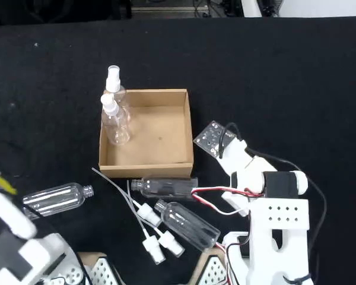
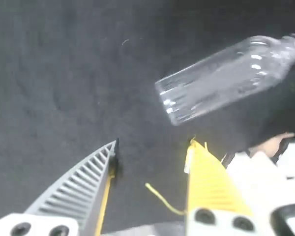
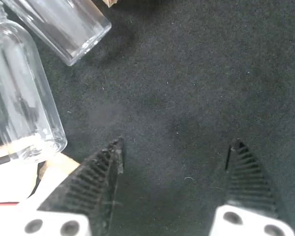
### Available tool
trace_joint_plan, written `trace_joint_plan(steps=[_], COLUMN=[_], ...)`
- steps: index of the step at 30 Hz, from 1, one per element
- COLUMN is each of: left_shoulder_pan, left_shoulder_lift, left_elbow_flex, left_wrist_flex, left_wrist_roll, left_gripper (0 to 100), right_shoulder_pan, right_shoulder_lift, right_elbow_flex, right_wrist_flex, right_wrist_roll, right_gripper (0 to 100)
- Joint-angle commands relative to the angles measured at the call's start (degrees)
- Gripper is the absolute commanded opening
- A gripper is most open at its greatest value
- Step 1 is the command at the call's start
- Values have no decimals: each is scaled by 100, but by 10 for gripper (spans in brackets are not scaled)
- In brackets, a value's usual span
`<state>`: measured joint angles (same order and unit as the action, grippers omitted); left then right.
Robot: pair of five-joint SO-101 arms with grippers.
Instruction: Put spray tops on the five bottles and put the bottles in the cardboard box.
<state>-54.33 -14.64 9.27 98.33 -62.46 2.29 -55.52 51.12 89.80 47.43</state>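
A black cloth table carries a job judged about two-fifths done. Two bottles wearing spray tops stand at the far corner of the cardboard box: one capped bottle is inside, and the second capped bottle is at the rim, in or out unclear. Three bare bottles and three loose spray tops lie on the cloth, not yet joined. The left claw hangs low, fingers spread and empty, with a bare bottle lying just ahead of it, clear of both tips. The right claw, also agape and holding nothing, points down at bare cloth. A nearer bottle lies just beside one fingertip, with a farther bottle beyond.
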Motion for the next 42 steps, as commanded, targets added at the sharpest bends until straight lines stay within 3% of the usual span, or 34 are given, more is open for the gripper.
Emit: trace_joint_plan(steps=[1, 4, 9, 13, 20, 29, 36, 42], left_shoulder_pan=[989, 1657, 2246, 2229, 2229, 2062, 2053, 1613], left_shoulder_lift=[-1275, -2031, -2884, -2848, -2127, -1222, -1064, -1064], left_elbow_flex=[541, 1508, 2510, 2818, 2791, 2888, 3688, 3881], left_wrist_flex=[237, 229, -387, -431, -545, -1679, -2866, -3095], left_wrist_roll=[-703, -1213, -1363, -1415, -2057, -2066, -2048, -2092], left_gripper=[205, 207, 213, 319, 299, 296, 295, 268], right_shoulder_pan=[97, 105, 105, 105, 105, 62, 62, 62], right_shoulder_lift=[-13, -13, -13, -13, -13, -13, -13, -13], right_elbow_flex=[-22, -13, -13, -13, -22, -31, -22, -22], right_wrist_flex=[-70, -70, -62, 44, 132, 132, 105, 105], right_wrist_roll=[18, 18, 0, 26, 35, 18, 9, 0], right_gripper=[293, 293, 293, 293, 293, 293, 293, 293])
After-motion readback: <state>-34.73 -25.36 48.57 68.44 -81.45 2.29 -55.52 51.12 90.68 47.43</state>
